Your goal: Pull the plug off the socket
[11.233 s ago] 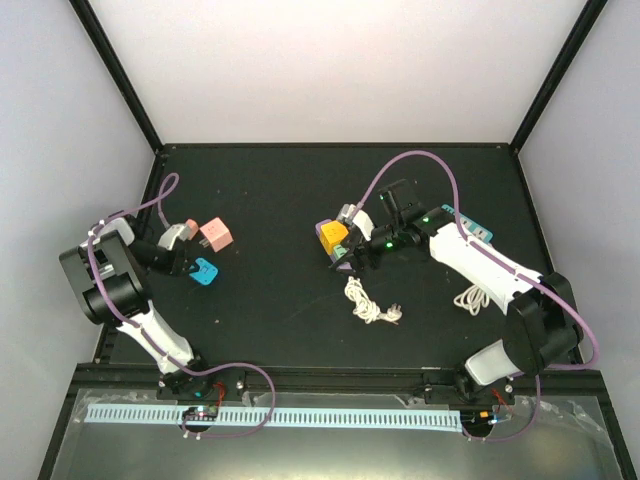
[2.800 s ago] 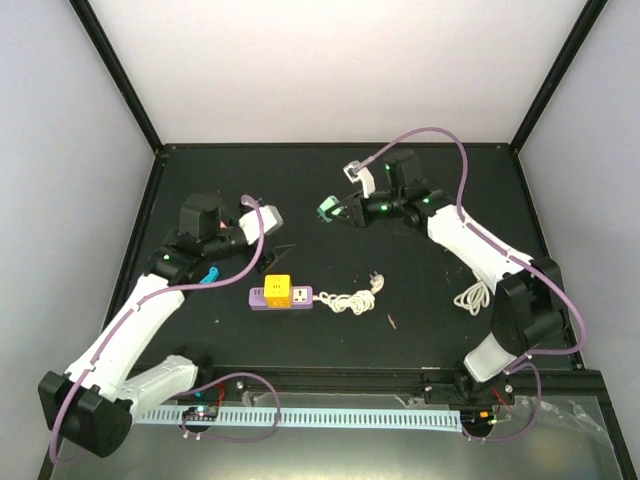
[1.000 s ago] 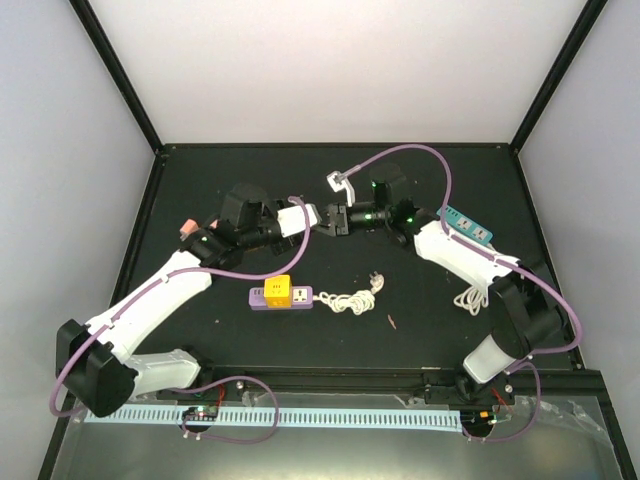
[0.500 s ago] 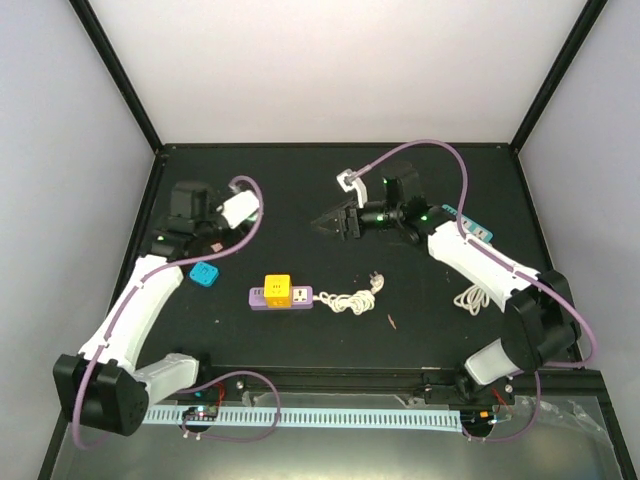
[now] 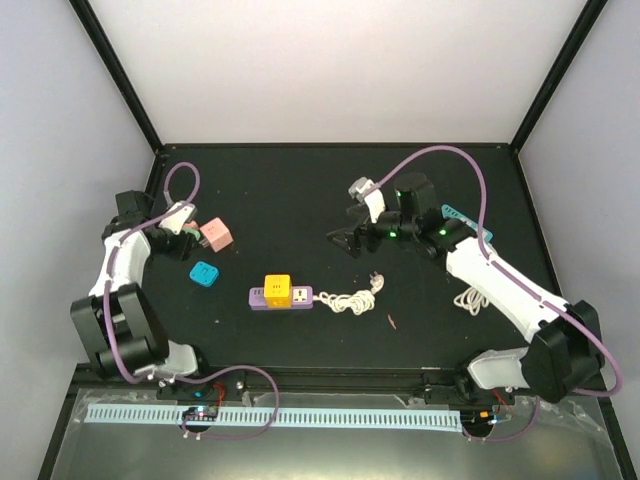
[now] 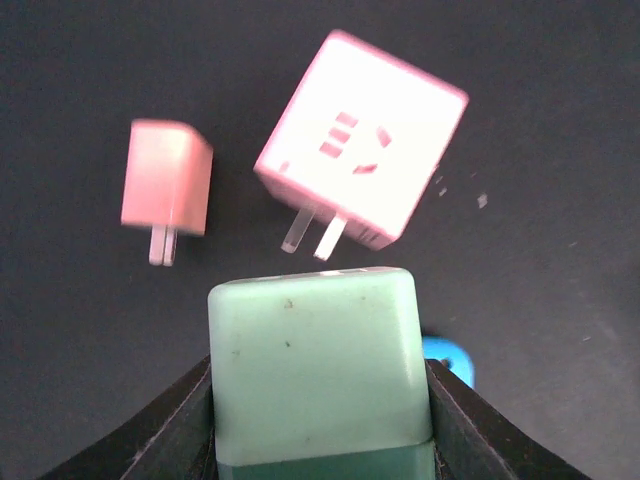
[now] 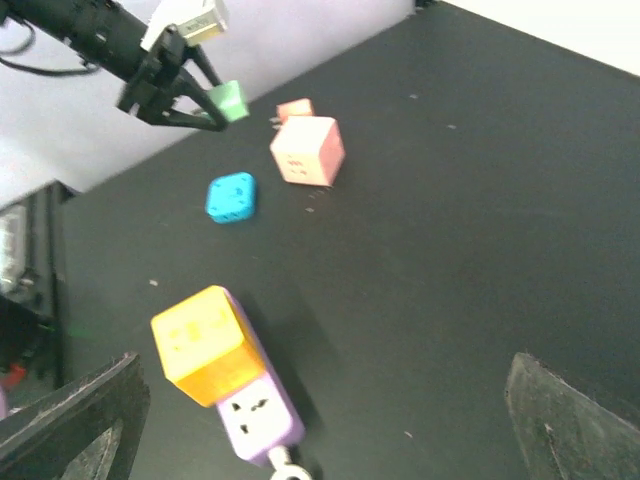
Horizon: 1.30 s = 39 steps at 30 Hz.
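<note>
the yellow plug sits seated in the middle of the purple strip, so by the look of it the pull is not yet done. the strip lies loose on the desk, with nothing holding it down.

the left gripper is far to the left of the strip, closed on a green plug that fills the gap between its fingers. it hangs over a pink cube and a small pink plug, with a blue plug lying between them and the strip. the right gripper hovers beyond the strip and to its right, spread wide with nothing in it.

what could go wrong:
- the strip looks light. if one gripper pulls the yellow plug while nothing pins the strip, the whole thing will likely lift or slide instead of parting.
- the left gripper is busy. if it lets the green plug go from height, the plug may strike the pink cube and scatter things.
- the white cord coiled at the strip's right end could catch a finger coming in low from that side.
</note>
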Each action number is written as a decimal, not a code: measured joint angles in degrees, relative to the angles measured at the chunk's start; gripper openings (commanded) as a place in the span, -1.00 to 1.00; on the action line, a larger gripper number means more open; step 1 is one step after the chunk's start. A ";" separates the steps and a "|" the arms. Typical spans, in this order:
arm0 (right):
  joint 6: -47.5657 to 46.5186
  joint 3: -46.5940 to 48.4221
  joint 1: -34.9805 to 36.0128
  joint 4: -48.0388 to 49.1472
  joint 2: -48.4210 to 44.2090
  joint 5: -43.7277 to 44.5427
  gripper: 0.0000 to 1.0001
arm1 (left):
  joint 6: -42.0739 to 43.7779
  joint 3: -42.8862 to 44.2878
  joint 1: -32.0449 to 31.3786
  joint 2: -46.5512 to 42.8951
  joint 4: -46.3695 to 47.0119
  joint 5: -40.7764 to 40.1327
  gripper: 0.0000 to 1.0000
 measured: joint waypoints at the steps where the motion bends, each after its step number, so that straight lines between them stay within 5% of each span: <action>1: -0.98 -0.94 0.00 0.00 -0.94 1.38 1.00 | 0.02 0.17 0.90 1.79 -0.15 -0.39 -0.52; 9: -6.40 -5.14 0.00 0.52 -4.83 14.97 1.00 | 0.35 3.82 5.16 14.12 0.17 -6.86 -0.49; 19: -6.64 -5.25 -0.68 0.72 -4.92 17.05 1.00 | 1.86 4.63 6.69 19.56 1.16 -11.85 -0.30; 27: -7.91 -5.51 -0.96 -0.35 -2.21 10.99 1.00 | 2.45 4.63 6.82 21.18 1.51 -12.22 0.15; 36: -8.98 -6.03 -0.96 -0.09 -1.42 3.41 1.00 | 2.75 4.90 7.06 21.20 0.85 -12.09 0.92; 39: -9.42 -6.97 -0.96 0.39 -1.22 0.92 1.00 | 3.61 4.92 7.10 19.04 -0.46 -11.32 0.97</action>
